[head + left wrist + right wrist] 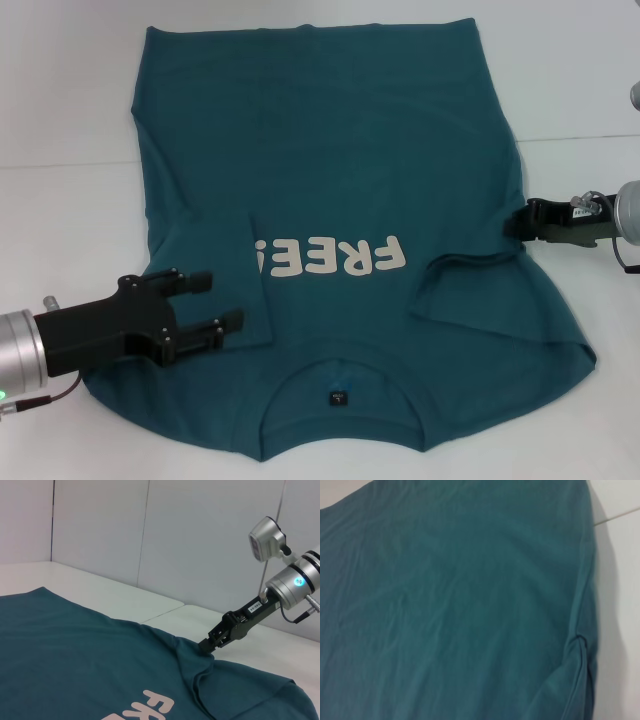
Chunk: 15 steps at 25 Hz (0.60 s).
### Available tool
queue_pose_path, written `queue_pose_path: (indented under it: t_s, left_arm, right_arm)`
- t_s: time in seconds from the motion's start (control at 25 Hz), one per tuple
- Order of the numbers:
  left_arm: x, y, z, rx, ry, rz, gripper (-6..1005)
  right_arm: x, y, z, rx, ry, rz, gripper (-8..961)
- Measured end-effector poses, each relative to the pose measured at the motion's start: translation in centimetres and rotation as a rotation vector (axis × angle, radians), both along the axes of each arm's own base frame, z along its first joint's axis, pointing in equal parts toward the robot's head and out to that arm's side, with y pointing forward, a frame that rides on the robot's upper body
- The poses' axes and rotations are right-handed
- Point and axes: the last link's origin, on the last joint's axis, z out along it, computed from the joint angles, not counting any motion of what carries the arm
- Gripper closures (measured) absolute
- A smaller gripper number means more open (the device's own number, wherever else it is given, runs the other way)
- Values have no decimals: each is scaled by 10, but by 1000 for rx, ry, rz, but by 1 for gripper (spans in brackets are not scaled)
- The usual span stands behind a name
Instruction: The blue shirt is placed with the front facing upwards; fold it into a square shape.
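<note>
Jaws on the left gripper (205, 305) are spread, hovering over the folded-in left sleeve of the blue shirt (330, 150), which lies flat on the white counter (60, 100), collar toward the robot, long axis running away from it. Head view: right gripper (515, 225) sits at the shirt's right edge by the armpit; can't tell if it pinches cloth. "FREE!" reads upside down; small dark neck label, unreadable. Left wrist view: right gripper's tip touches a raised fabric ridge. Right wrist view: only cloth, its bunched side edge and white counter. Right side looks next to fold.
</note>
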Motion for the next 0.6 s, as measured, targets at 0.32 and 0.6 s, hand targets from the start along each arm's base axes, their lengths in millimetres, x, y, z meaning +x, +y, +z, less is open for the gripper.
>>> queue_pose_path:
  t_s: [0.32, 0.6]
  left_arm:
    - [0, 0, 1, -1, 0, -1, 290]
    - [-1, 0, 1, 1, 1, 1, 287]
  right_arm:
    - [-10, 1, 11, 20, 68, 32, 698]
    - [-18, 4, 9, 32, 99, 48, 919]
